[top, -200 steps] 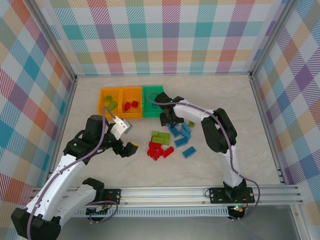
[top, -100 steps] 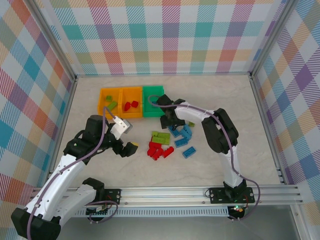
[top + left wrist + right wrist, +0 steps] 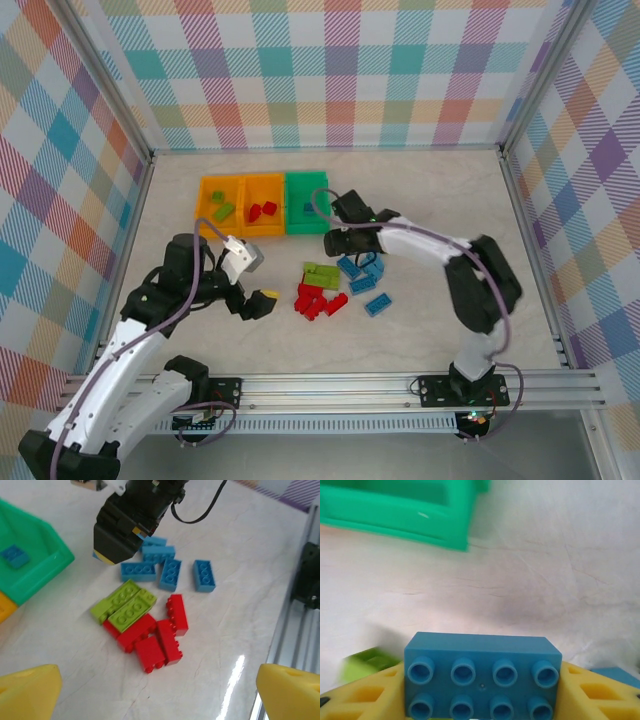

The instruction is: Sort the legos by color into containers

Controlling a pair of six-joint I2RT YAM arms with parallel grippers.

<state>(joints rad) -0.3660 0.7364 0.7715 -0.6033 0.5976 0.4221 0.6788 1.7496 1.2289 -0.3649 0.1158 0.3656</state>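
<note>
**Top view.** Three containers stand in a row near the far left of the table. One orange bin (image 3: 221,180) holds lime pieces, a second orange bin (image 3: 265,178) holds red ones, and the green bin (image 3: 307,177) holds one blue piece. The loose legos (image 3: 320,272), in red, lime and blue, lie near the table's middle. The right gripper (image 3: 334,243) hangs between the green bin's near wall and that pile. The left gripper (image 3: 262,299) sits left of the pile, apart from it.

**Left wrist view.** Its fingers (image 3: 27,692) are spread wide with nothing between them. The red bricks (image 3: 150,642) lie ahead.

**Right wrist view.** The jaws are clamped on a blue brick (image 3: 482,672), studs toward the camera. The green bin's corner is just beyond.

**Assessment.** A blue brick is being delivered. The next move calls for clearing the bin's near wall and centring over the bin before release.
</note>
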